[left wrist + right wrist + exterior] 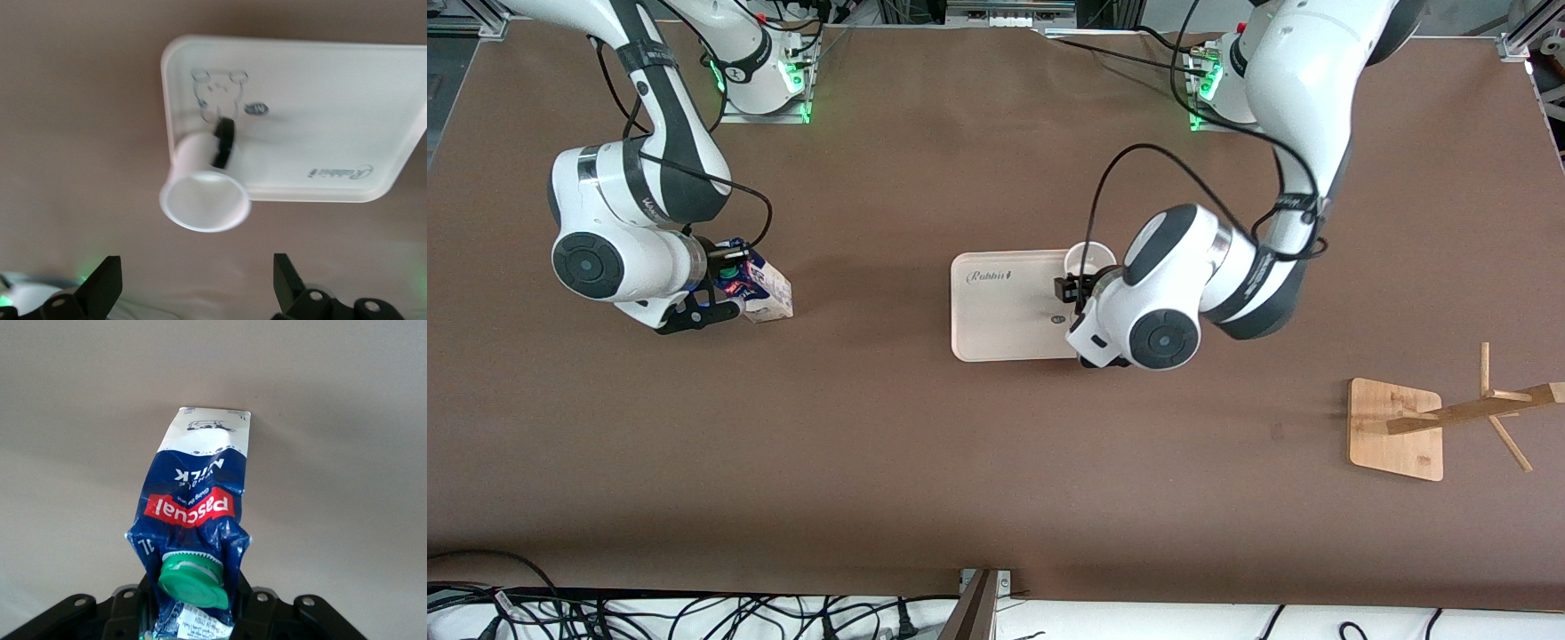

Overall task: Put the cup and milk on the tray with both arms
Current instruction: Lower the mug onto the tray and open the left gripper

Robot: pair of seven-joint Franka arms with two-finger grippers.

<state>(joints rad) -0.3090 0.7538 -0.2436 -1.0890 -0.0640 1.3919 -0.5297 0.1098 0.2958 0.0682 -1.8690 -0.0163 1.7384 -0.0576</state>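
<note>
The white cup (1089, 259) with its black handle (223, 142) stands upright on the cream tray (996, 311), at the corner toward the left arm's end and farther from the front camera. My left gripper (1074, 300) hovers over that end of the tray, open and holding nothing. In the left wrist view its fingers (100, 288) stand wide apart and clear of the cup (205, 193) and the tray (313, 107). Toward the right arm's end, my right gripper (725, 286) is shut on the top of the blue and white milk (769, 289). The milk (193, 493) is tilted and crumpled around its green cap (192, 581).
A wooden stand (1396, 428) with slanted pegs sits toward the left arm's end, nearer to the front camera than the tray. Brown cloth covers the table. Cables lie along the table edge nearest the front camera.
</note>
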